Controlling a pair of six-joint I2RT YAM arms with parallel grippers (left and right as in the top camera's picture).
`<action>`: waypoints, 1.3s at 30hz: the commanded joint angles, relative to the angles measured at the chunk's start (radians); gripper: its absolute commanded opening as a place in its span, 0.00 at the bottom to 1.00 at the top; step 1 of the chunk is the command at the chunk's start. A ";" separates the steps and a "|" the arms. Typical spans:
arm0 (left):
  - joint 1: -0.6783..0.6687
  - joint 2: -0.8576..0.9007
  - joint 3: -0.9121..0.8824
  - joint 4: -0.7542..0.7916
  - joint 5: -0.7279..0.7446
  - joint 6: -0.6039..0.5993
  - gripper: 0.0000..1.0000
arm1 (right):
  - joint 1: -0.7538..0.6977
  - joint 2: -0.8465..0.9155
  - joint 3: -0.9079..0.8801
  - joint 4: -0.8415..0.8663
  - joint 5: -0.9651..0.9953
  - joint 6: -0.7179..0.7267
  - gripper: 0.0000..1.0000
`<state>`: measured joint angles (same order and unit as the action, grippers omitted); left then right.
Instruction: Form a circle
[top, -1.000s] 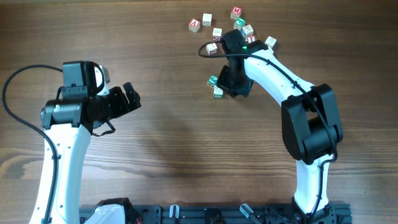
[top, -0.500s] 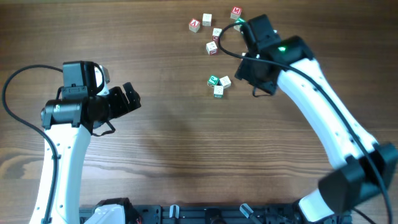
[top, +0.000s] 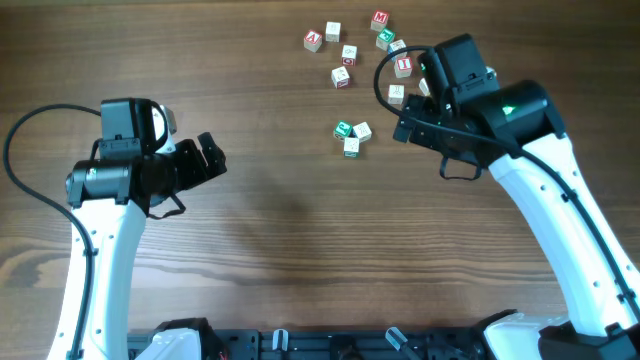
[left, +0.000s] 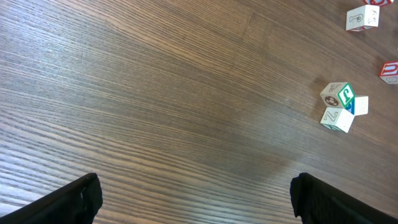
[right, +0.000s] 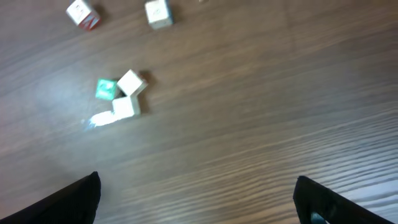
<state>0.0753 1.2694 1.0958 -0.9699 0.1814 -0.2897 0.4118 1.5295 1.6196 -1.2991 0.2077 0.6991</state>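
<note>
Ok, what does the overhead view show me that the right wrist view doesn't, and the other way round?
Overhead only: the left gripper, open, off to the side, and the wider spread of loose cubes. Right wrist only: the clear gap between the right gripper's fingers, wide apart over bare table, nothing between them. Both: the three-cube circle, packed tight with a green face showing, and two loose cubes beyond it.

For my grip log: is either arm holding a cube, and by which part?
Nothing is held. Left gripper and right gripper both open, empty; the circle lies free on the table.
</note>
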 joint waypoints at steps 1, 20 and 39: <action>0.005 -0.013 -0.006 0.000 0.001 0.021 1.00 | -0.001 -0.004 -0.004 0.045 0.079 -0.055 1.00; 0.005 -0.013 -0.006 0.000 0.001 0.021 1.00 | -0.148 -0.496 -0.086 0.469 -0.084 -0.445 1.00; 0.005 -0.013 -0.006 0.000 0.001 0.021 1.00 | -0.356 -1.527 -1.317 1.289 -0.345 -0.433 1.00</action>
<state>0.0753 1.2686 1.0954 -0.9730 0.1810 -0.2897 0.0776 0.0792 0.3691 -0.0444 -0.0902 0.2634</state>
